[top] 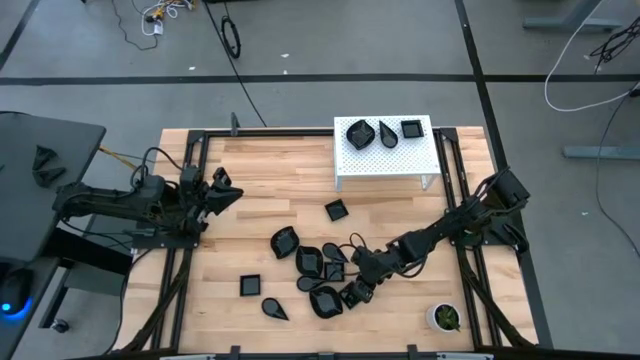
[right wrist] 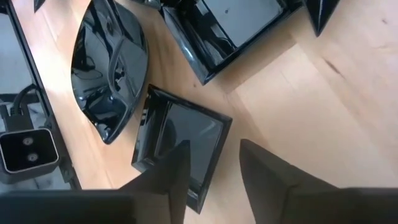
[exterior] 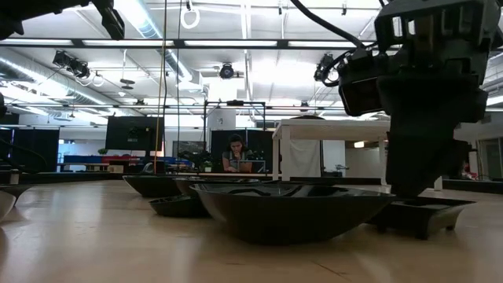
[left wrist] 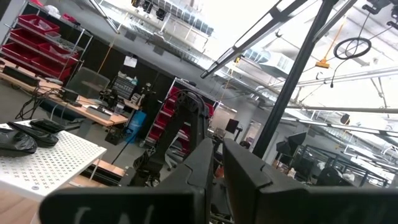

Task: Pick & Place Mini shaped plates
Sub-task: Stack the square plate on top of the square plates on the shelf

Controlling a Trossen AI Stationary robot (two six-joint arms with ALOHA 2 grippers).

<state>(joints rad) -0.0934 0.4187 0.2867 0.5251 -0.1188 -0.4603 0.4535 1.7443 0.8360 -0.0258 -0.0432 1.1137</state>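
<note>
where right fingers (right wrist: 214, 168) straddle: square plate (right wrist: 180, 140)

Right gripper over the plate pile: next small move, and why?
Probably ease straight down and close. The right gripper is open, with one finger already over the small square plate and the other over bare wood beside its edge, so its rim sits between them. The left gripper waits at the table's left.

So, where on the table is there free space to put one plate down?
Bare wood lies between the left gripper and the white perforated stand, and along the front-left around the lone square plate. The stand holds three plates, with room in front of them. It is crowded in the plate cluster by the right gripper.
</note>
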